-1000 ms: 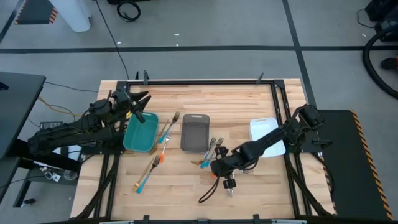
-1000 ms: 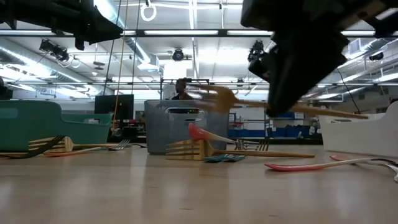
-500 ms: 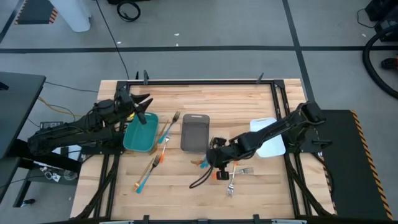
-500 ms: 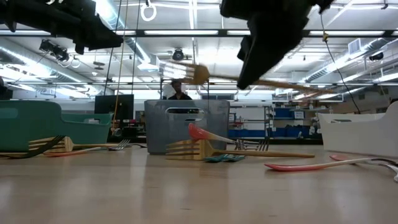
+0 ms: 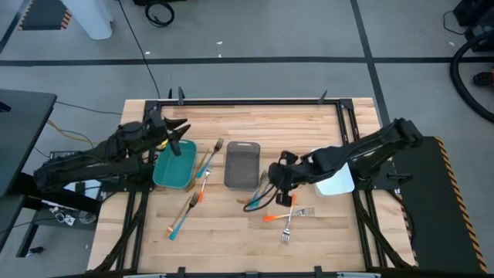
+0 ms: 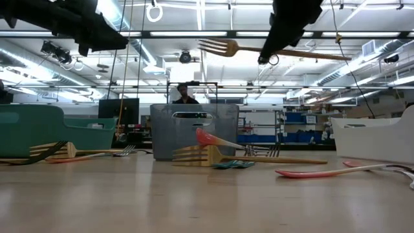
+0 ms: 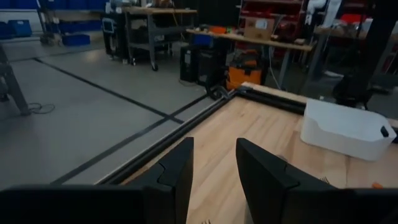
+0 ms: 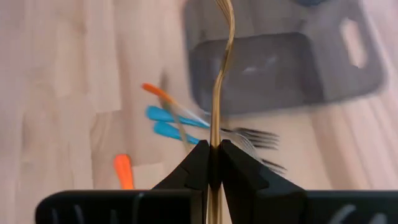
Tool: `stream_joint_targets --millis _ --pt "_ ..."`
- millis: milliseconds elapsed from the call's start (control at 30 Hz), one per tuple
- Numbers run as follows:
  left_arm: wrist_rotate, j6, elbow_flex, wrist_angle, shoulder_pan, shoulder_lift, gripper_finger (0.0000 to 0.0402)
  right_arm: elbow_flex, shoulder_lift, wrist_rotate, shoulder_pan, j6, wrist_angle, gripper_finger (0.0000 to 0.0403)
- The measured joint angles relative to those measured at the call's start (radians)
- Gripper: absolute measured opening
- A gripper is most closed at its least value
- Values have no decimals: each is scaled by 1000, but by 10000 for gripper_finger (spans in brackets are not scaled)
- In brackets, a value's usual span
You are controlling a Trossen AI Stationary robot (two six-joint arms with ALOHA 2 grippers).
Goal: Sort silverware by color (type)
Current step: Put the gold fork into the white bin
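Three trays are set in a row on the wooden bench: a teal tray, a grey tray in the middle, and a white tray. A person is seen beyond the bench.

Two dark jointed arms; matte black angular fingers per hand.

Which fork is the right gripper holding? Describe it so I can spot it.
Start at the grey tray mid-table. Just right of it, the right gripper is shut on the gold fork, lifted clear of the table. It is all gold, unlike the orange- and blue-handled pieces lying below.
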Motion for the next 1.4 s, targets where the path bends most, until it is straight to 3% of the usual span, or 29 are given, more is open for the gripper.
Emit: stream_joint_targets --millis 267,800,1167,1400 --pt "0 -2 9 -10 0 30 130 -7 -74 90 -16 98 -221 42" --pt "0 6 9 -9 0 28 130 -113 -165 147 -12 291 -417 42" --pt "0 7 9 -9 0 28 130 -117 -162 179 49 516 -662 42" --pt "0 7 9 -9 0 28 130 -177 -162 237 140 578 -683 42"
